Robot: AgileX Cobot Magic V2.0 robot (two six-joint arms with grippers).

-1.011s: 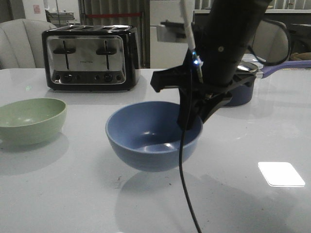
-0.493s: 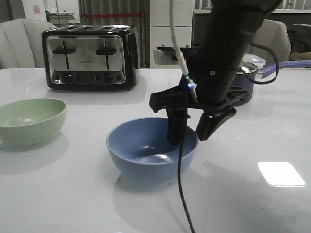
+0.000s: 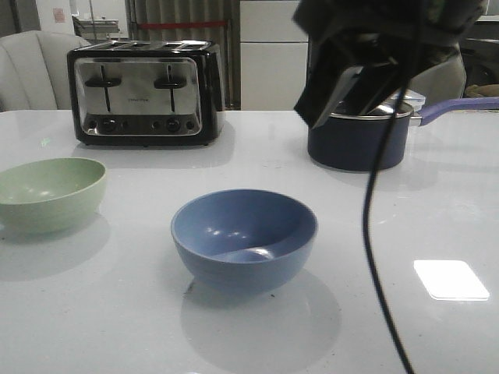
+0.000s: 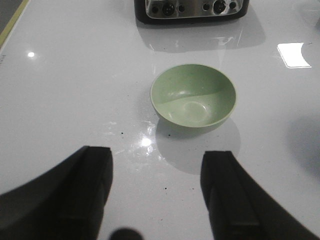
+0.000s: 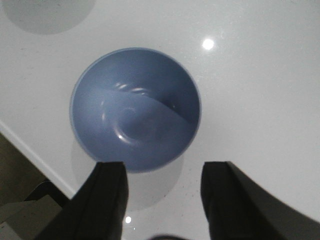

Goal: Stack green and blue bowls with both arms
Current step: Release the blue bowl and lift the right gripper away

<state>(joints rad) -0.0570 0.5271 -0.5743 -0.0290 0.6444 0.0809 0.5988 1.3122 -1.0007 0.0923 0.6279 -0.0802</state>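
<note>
White table (image 3: 117, 312) carries green bowl (image 3: 48, 192), blue bowl (image 3: 244, 238), toaster (image 3: 145, 93), saucepan (image 3: 359, 139)

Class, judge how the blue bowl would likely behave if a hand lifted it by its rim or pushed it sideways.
The blue bowl looks stiff, so its rim should hold shape. Its smooth surface may be slippery. On the glossy table it would probably slide, though its rounded base could let it rock.

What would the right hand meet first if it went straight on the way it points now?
Most likely the blue bowl, near its rim. The right hand is open and points down at it from above, apart from it. Depth is unclear, so one finger might meet the table instead.
</note>
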